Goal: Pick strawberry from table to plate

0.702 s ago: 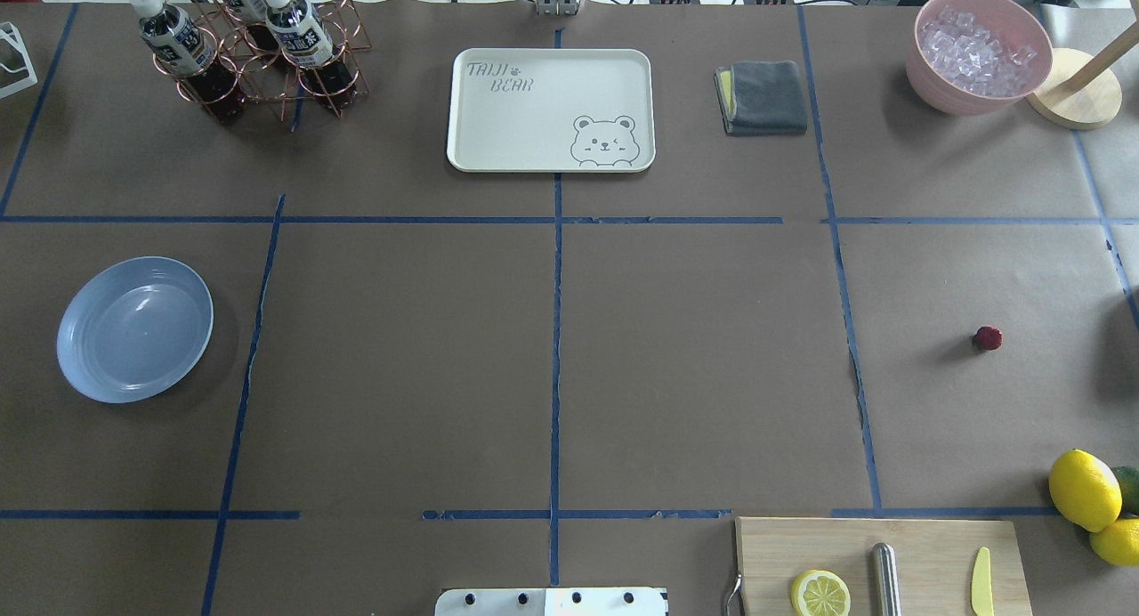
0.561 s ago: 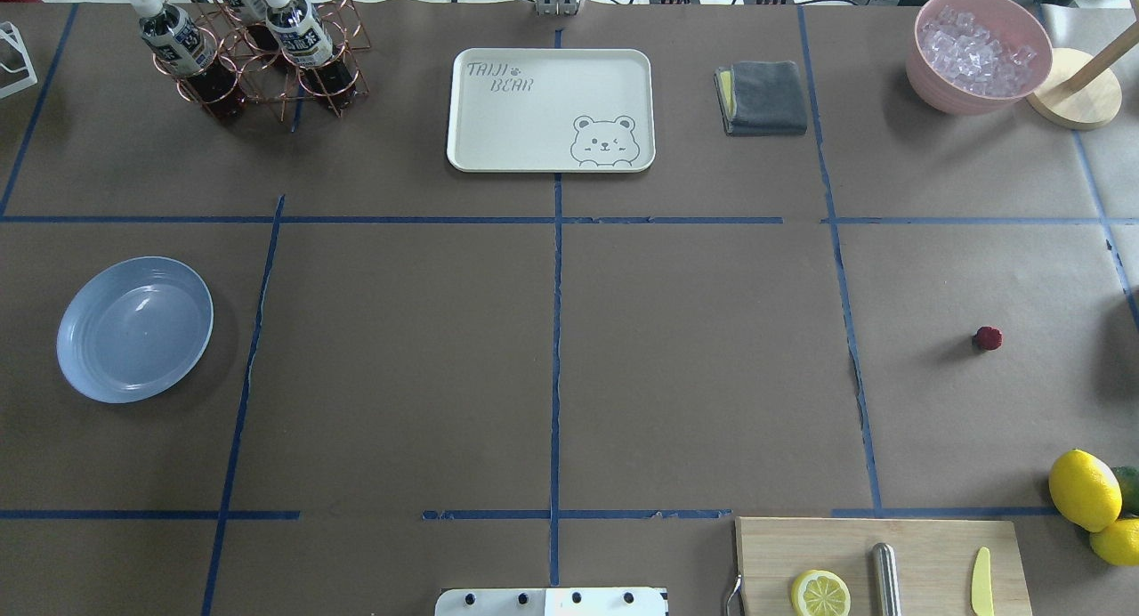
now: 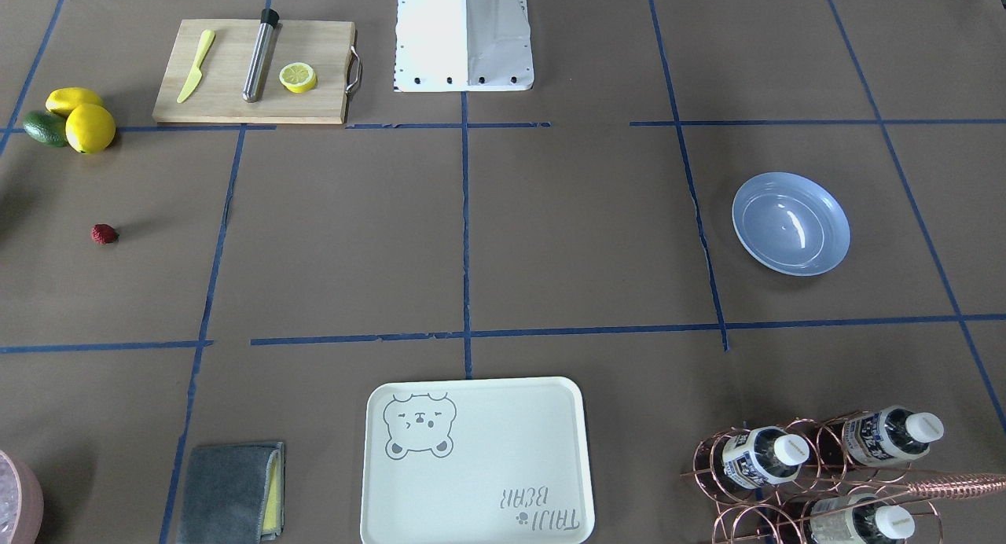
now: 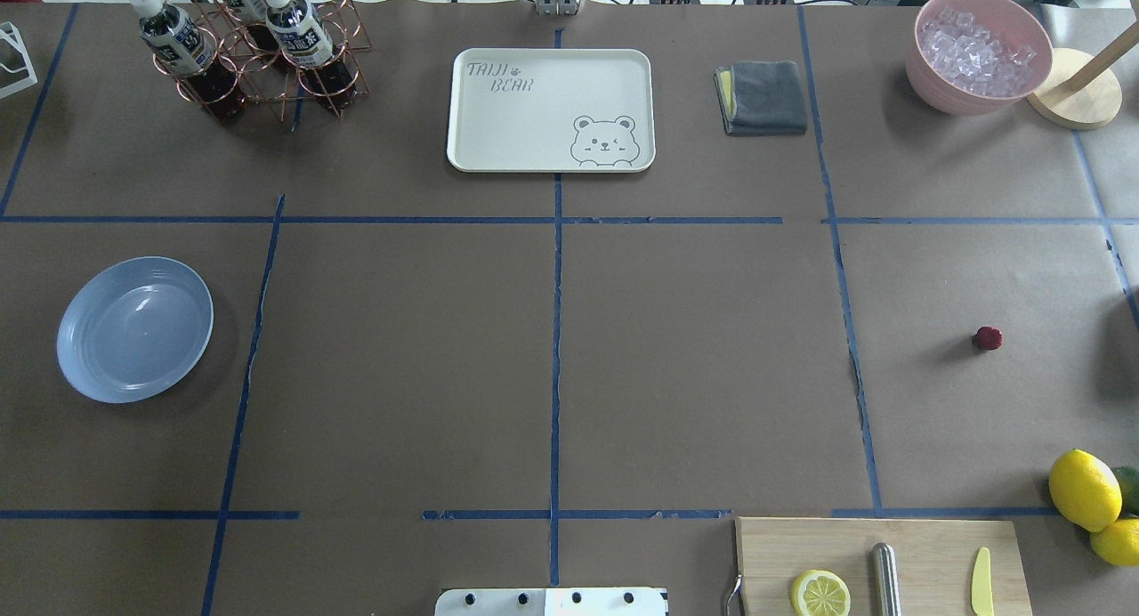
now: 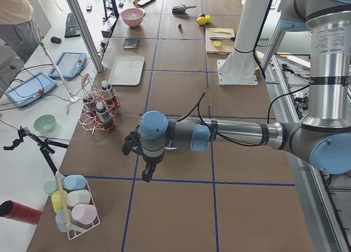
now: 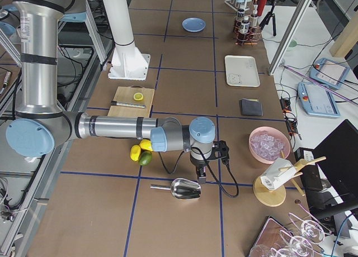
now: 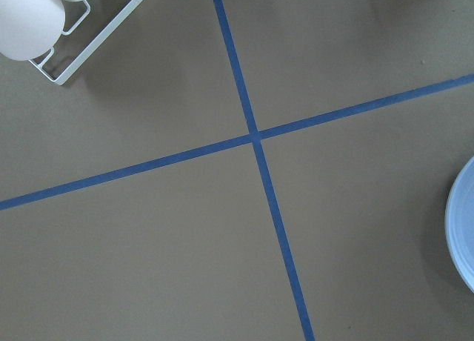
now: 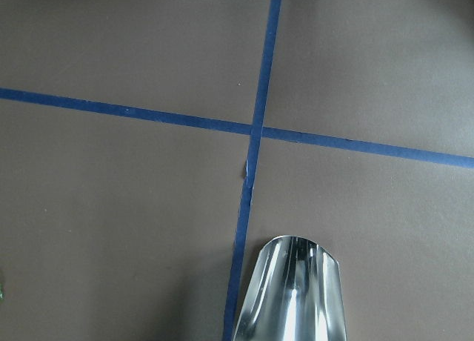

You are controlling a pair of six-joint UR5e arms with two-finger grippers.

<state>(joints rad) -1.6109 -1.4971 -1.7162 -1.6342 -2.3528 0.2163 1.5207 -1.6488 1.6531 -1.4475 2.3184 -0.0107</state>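
Two arms: both hang well above opposite ends of the table (image 4: 694,367), outside the overhead view, neither near the berry.
Left gripper (image 5: 147,174): seen only from the side camera, hanging just beside the plate (image 4: 133,328). Spread or pressed together, I cannot tell.
Right gripper (image 6: 200,177): also side camera only, poised near a metal scoop (image 6: 184,188) at the table's right end. Its claw state I cannot tell either.
Strawberry (image 4: 987,337): lies alone on bare brown paper in the right-hand grid cell, untouched. It is well apart from the lemons (image 4: 1084,490) and the cutting board (image 4: 881,554).
Plate: light blue, glossy and empty, on the robot's left side. Most of the table's width lies between it and the berry.
Progress: the pick is not yet begun, by my reading.
Handling: tiny and surely very light, with a bumpy skin that should give some grip. Real fruit or a model, I cannot say. If real, it is soft and bruises easily. Being roundish, it may roll or squirt sideways under an off-centre pinch.
Hold: take it across the widest part of the body, fingers coming straight down with tips almost on the paper, and close gently.
Likely arm: the right is nearer the berry and the plate sits by the left. Expect a long carry or a hand-over.
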